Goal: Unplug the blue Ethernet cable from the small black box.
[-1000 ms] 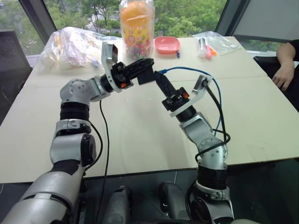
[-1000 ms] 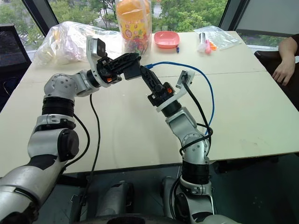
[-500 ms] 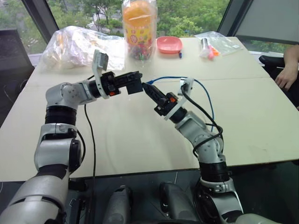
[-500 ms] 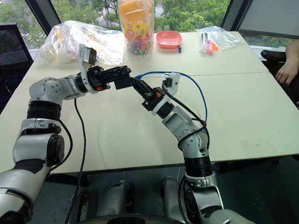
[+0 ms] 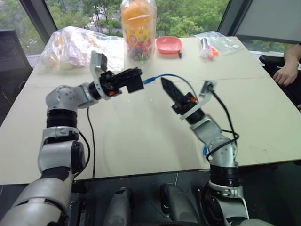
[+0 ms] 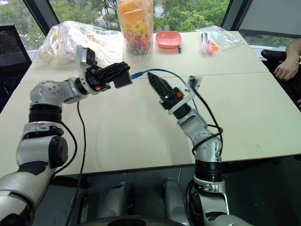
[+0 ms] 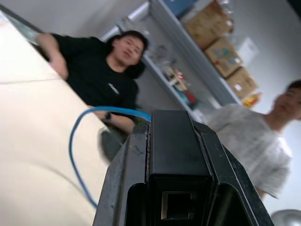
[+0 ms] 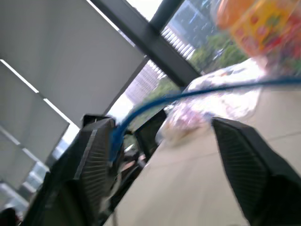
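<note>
As half a second ago, the blue Ethernet cable (image 5: 172, 76) is plugged into the small black box (image 5: 134, 82); its plug end still sits in the box's 3 o'clock side. Right gripper (image 5: 168, 87) has gone from closed to spread apart.

Left gripper (image 6: 121, 75) clamped shut on the box, held above the table (image 5: 141, 136). Box's long axis runs roughly 9-to-3 in the head views, port face toward 3 o'clock, at the right gripper.

Cable arcs from the plug over the right gripper's tips toward 3 o'clock, then drops behind that arm.

Left wrist view: other, empty port (image 7: 178, 205) of the box between the two fingers (image 7: 123, 188), and two people beyond the table.

Right wrist view: fingers (image 8: 96, 160) wide apart, cable crossing between them and lying against one finger; nothing clamped.
</note>
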You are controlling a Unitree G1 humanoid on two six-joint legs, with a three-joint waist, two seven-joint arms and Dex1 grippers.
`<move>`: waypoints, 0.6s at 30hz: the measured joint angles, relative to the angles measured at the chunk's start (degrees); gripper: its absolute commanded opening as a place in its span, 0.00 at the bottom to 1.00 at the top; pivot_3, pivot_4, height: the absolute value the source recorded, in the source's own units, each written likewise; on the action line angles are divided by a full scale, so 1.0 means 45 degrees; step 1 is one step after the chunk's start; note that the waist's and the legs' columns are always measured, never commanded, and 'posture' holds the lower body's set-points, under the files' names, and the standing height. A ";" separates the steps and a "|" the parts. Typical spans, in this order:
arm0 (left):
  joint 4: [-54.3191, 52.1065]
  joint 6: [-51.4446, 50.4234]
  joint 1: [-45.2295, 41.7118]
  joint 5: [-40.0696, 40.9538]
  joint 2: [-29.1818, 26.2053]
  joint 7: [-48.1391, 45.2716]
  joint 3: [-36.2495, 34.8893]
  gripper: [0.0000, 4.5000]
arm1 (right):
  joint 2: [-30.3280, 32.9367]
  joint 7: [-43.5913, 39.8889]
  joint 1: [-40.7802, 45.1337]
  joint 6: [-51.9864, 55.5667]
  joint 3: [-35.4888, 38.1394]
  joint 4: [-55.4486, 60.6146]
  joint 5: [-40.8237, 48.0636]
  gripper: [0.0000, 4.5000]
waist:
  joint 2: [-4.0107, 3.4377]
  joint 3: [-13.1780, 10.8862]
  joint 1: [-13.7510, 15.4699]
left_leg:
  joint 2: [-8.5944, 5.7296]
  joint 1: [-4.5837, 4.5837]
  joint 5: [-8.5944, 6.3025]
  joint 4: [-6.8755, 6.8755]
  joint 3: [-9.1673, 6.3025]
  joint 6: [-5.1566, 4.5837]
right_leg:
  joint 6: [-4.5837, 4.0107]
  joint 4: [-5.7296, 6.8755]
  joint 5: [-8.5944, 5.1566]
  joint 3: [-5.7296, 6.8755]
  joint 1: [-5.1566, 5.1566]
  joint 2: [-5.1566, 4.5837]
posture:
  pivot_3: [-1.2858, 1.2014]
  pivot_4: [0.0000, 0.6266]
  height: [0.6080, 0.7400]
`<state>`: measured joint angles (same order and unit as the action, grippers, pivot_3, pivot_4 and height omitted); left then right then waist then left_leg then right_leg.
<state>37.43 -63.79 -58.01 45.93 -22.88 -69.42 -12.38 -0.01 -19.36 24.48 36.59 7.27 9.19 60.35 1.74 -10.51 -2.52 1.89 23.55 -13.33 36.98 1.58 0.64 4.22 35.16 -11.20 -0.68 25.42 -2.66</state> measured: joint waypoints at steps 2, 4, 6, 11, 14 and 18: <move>0.0000 -0.0099 0.0005 -0.0008 0.0121 -0.0090 0.0061 0.12 | -0.0030 0.0011 -0.0010 0.0114 -0.0026 0.0287 0.0165 0.83 | 0.0000 0.0000 0.0005 | 0.0000 0.0000 0.0000 0.0002 -0.0002 0.0000 | -0.0001 0.0000 0.0000 0.0001 0.0000 0.0001 | 0.52 0.24 1.00; 0.0004 -0.0097 0.0003 -0.0034 0.0121 -0.0093 0.0049 0.12 | -0.0026 0.0011 -0.0093 0.0133 -0.0024 0.0566 0.0231 0.83 | 0.0000 0.0000 0.0017 | -0.0001 0.0000 0.0000 0.0002 -0.0005 0.0000 | 0.0000 -0.0003 -0.0002 0.0000 -0.0001 -0.0002 | 0.52 0.24 1.00; 0.0068 -0.0093 0.0002 -0.0054 0.0157 -0.0090 0.0039 0.12 | -0.0069 0.0032 -0.0232 0.0140 -0.0041 0.0698 0.0266 0.83 | 0.0000 0.0000 0.0019 | -0.0001 0.0001 0.0000 0.0001 -0.0005 0.0000 | 0.0000 -0.0006 -0.0002 0.0000 -0.0001 -0.0004 | 0.52 0.24 1.00; 0.0324 -0.0079 -0.0122 -0.0069 0.0272 -0.0076 0.0034 0.12 | -0.0216 0.0088 -0.0324 0.0138 -0.0186 0.0879 0.0259 0.83 | 0.0000 0.0000 0.0023 | -0.0002 0.0001 0.0000 0.0001 -0.0006 0.0000 | -0.0001 -0.0007 -0.0001 0.0000 0.0000 -0.0005 | 0.52 0.24 1.00; 0.0425 -0.0047 -0.0213 -0.0076 0.0300 -0.0075 0.0032 0.12 | -0.0223 0.0085 -0.0352 0.0129 -0.0323 0.0935 0.0238 0.83 | 0.0000 0.0000 0.0020 | -0.0001 0.0001 0.0000 0.0001 -0.0007 0.0000 | 0.0000 -0.0007 -0.0002 0.0000 0.0000 -0.0005 | 0.52 0.24 1.00; 0.0499 0.0046 -0.0227 -0.0077 0.0323 -0.0059 0.0010 0.12 | -0.0216 0.0058 -0.0469 0.0124 -0.0525 0.0935 0.0110 0.83 | 0.0000 0.0000 0.0019 | -0.0001 0.0001 0.0000 0.0000 -0.0008 0.0000 | -0.0001 -0.0007 -0.0002 -0.0001 0.0000 -0.0005 | 0.52 0.24 1.00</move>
<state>39.67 -63.58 -59.03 45.58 -21.43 -69.69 -12.33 -0.98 -19.10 22.37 37.15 4.90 13.40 60.85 1.74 -10.51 -2.43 1.89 23.56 -13.33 36.98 1.54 0.64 4.21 35.13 -11.20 -0.69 25.43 -2.68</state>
